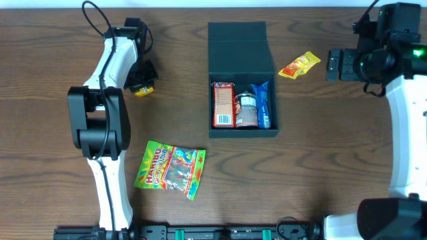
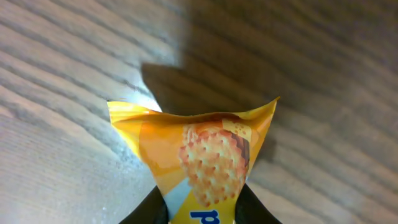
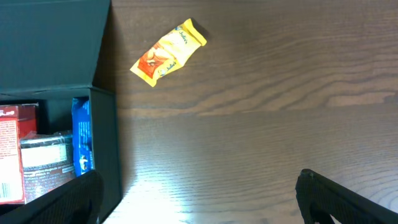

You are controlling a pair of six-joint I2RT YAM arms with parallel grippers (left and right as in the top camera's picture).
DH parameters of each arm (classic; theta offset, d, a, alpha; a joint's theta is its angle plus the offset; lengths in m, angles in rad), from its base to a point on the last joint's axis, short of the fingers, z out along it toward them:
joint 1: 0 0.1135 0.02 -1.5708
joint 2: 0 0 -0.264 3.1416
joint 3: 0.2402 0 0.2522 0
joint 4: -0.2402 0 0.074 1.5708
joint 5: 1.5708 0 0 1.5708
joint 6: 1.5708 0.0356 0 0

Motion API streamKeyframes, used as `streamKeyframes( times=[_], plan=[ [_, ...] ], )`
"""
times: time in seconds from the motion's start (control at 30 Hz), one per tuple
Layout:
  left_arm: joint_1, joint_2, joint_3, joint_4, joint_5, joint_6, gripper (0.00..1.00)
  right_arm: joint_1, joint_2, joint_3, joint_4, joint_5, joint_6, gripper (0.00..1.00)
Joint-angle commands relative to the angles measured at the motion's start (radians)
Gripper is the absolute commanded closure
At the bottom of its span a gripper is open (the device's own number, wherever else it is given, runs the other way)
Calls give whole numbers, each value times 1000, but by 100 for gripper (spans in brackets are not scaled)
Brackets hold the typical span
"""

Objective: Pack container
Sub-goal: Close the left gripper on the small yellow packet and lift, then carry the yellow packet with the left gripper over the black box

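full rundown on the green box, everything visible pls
The container is a dark teal-green, matte, square box that looks like rigid cardboard. It sits upright mid-table with its hinged flap lid swung open toward the far edge. Inside stand a red carton, a can and a blue packet, side by side. Neither gripper touches it.

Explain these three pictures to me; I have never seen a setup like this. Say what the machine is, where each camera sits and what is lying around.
These are two robot arms at a wooden table, packing snacks into a box. One picture looks down from above; the other two come from cameras on each wrist.

In the middle stands the container, lid open, already holding a red box, a can and a blue packet. A Haribo bag and a small yellow packet lie loose.

The left gripper has its fingers on either side of a yellow cracker packet, gripping or about to. The right gripper is open and empty.
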Motion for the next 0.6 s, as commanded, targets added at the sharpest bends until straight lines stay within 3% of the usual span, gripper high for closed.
streamKeyframes(
  times=[0.0, 0.27, 0.57],
  plan=[
    [-22, 5, 2, -23, -10, 43, 76, -3, 3, 19, -2, 3, 17, 1],
    [-82, -56, 22, -64, -6, 42, 76, -3, 3, 19, -2, 3, 17, 1],
    [-253, -261, 36, -20, -2, 1, 72, -3, 3, 19, -2, 3, 17, 1]
  ],
)
